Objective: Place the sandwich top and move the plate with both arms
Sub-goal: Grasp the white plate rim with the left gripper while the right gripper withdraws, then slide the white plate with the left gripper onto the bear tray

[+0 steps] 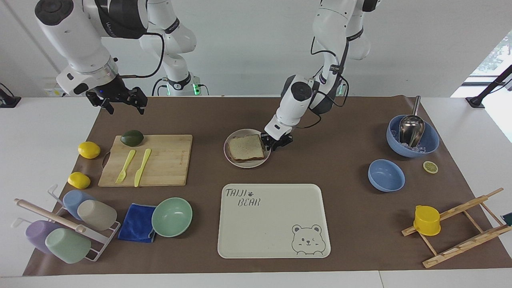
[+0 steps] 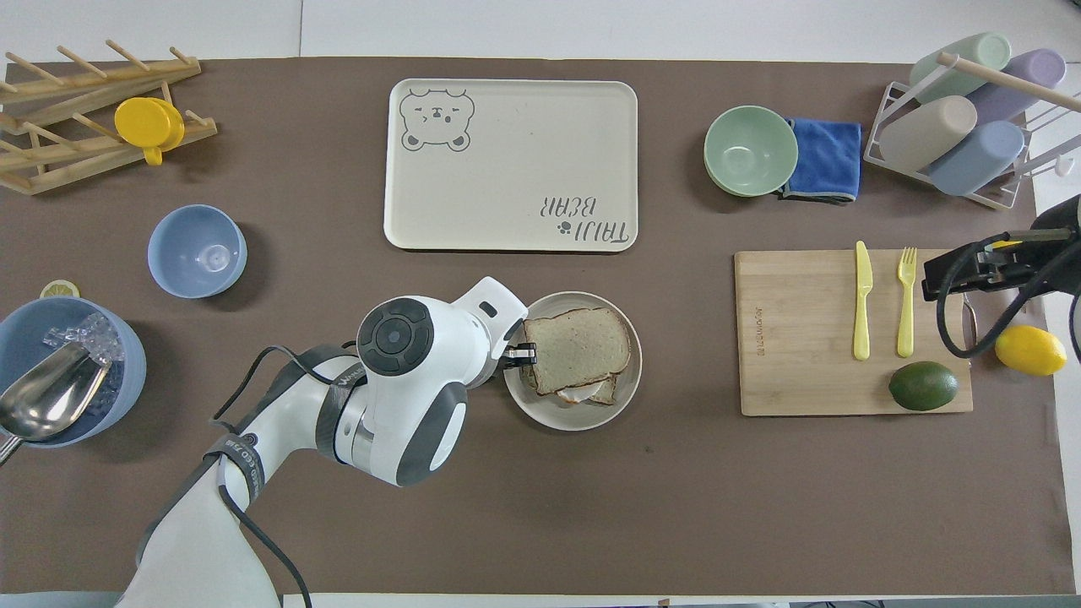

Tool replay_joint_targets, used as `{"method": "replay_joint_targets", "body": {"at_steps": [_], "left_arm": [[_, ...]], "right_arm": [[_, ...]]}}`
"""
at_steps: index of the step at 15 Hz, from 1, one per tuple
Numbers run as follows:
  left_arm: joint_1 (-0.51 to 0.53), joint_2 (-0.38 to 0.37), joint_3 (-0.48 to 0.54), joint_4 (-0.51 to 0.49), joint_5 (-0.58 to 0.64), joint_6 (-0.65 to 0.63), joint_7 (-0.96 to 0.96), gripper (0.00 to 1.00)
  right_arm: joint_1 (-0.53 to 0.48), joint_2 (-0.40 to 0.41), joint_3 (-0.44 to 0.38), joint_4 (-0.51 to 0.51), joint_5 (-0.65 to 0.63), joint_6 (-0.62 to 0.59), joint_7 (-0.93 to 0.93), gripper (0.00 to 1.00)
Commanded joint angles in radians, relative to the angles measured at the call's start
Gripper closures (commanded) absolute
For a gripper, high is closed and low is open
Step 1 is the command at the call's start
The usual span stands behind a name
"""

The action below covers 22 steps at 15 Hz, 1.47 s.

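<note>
Two white robot arms work at a table covered with brown paper. At the middle of the table sits the plate, and every place here is given from it. On the plate lies the sandwich top, a speckled bread slice stacked on a lower slice with a bit of egg white showing at its nearer edge. The left arm bends down steeply from its base, elbow high and forearm slanting toward the plate. The left gripper is low at the plate's rim on the side toward the left arm's end, its fingers drawn together at the rim; whether they actually pinch the rim cannot be told. The right arm waits, raised well away from the plate toward the right arm's end, wrist tilted downward. The right gripper hangs in the air with its fingers spread apart and nothing between them, over the edge of the cutting board in the overhead view. Farther from the robots than the plate lies the bear tray, close to it but not touching.
</note>
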Motion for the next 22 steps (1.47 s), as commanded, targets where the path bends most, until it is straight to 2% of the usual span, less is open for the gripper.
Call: {"method": "replay_joint_targets", "body": {"at_steps": [1, 9, 11, 14, 18, 22], "left_arm": [[-0.021, 0.003, 0.015, -0.013, -0.029, 0.023, -0.006, 1.00], [0.019, -0.018, 0.015, 0.019, -0.070, -0.029, -0.006, 1.00], [0.063, -0.032, 0.016, 0.083, -0.070, -0.123, -0.002, 1.00], [0.134, -0.014, 0.016, 0.229, -0.076, -0.255, -0.006, 1.00], [0.226, 0.046, 0.016, 0.381, -0.096, -0.316, -0.009, 1.00], [0.271, 0.166, 0.020, 0.551, -0.099, -0.352, -0.014, 1.00]], "right_arm": [[-0.011, -0.017, 0.006, -0.013, 0.023, -0.002, 0.013, 0.00], [-0.013, -0.017, 0.006, -0.013, 0.023, -0.002, 0.013, 0.00], [-0.011, -0.017, 0.006, -0.013, 0.023, -0.002, 0.013, 0.00], [-0.013, -0.017, 0.006, -0.013, 0.023, -0.002, 0.013, 0.00], [-0.013, -0.017, 0.006, -0.013, 0.023, -0.002, 0.013, 0.00], [-0.013, -0.017, 0.006, -0.013, 0.023, -0.002, 0.013, 0.00]]}}
